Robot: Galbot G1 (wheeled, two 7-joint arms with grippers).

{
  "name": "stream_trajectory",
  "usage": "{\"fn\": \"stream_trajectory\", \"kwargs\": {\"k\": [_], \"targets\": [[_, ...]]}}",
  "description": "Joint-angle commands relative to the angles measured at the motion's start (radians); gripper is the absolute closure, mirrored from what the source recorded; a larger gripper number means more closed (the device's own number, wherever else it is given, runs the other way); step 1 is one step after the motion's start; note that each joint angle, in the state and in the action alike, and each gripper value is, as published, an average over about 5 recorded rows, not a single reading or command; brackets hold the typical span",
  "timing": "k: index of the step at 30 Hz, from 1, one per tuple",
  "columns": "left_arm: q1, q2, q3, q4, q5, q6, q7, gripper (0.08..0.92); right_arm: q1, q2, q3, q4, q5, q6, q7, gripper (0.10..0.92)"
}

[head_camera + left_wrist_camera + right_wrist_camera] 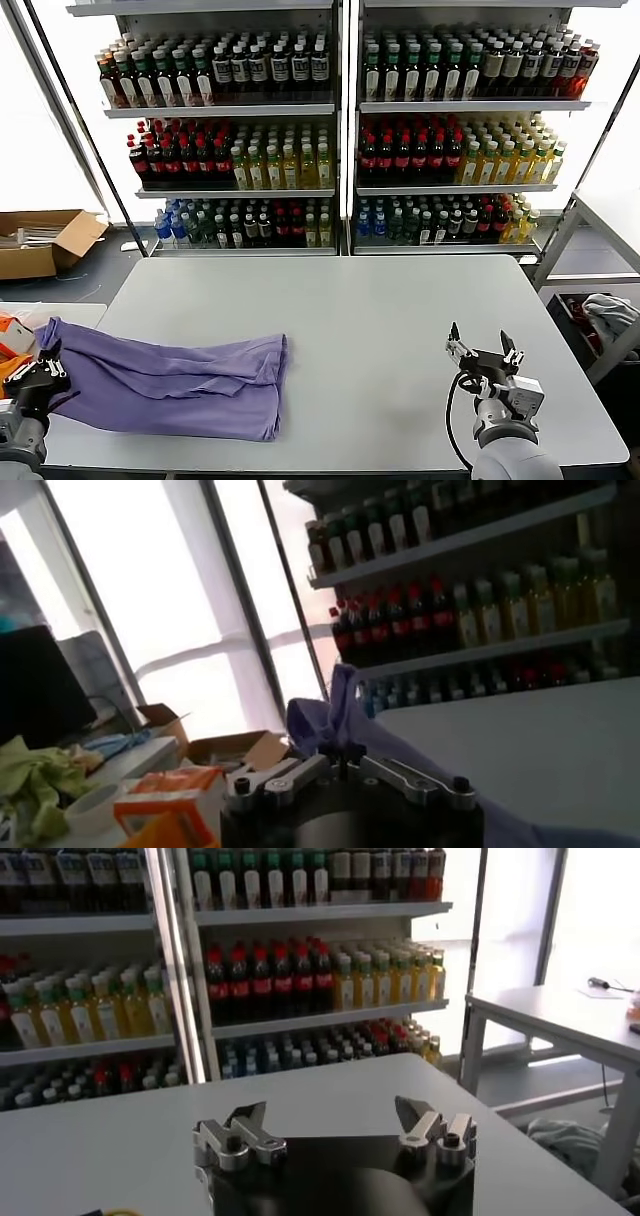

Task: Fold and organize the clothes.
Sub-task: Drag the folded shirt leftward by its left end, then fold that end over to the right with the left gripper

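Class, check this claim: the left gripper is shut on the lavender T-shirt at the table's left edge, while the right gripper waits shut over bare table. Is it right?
One detail is wrong: the right gripper waits with jaws open, as the right wrist view shows. The left gripper is indeed shut on the lavender T-shirt at the left edge of the table.

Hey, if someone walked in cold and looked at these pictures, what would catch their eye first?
Probably the lavender T-shirt, lying partly folded on the near left part of the grey table, with the left end effector shut on its left edge. Next, the shelves of colourful bottles behind the table. The right end effector waits open over the table's near right.
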Motion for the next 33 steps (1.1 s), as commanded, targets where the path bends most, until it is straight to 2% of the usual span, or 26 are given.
{"fn": "stream_trajectory", "kwargs": {"k": [1,6,12,19,33], "targets": [[-0.02,-0.114,0.309,-0.051,0.048,0.007,-0.011,0.909,-0.03,0.039,0.004,0.015,-0.042,0.01,-0.009,0.203],[-0.038,-0.16,0.489,-0.058,0.079,0.003,-0.018,0.909,-0.058,0.085,0.003,0.028,-0.104,0.014,-0.028,0.203],[-0.081,-0.194,0.604,-0.007,0.115,0.0,-0.02,0.909,-0.074,0.091,-0.01,0.033,-0.14,0.01,-0.045,0.203],[-0.139,-0.208,0.651,0.09,0.135,0.001,-0.023,0.909,-0.089,0.09,0.008,0.04,-0.135,0.008,-0.045,0.203],[-0.178,-0.217,0.691,0.108,0.183,0.014,-0.022,0.909,-0.083,0.108,-0.009,-0.019,-0.137,0.02,-0.043,0.203]]}}
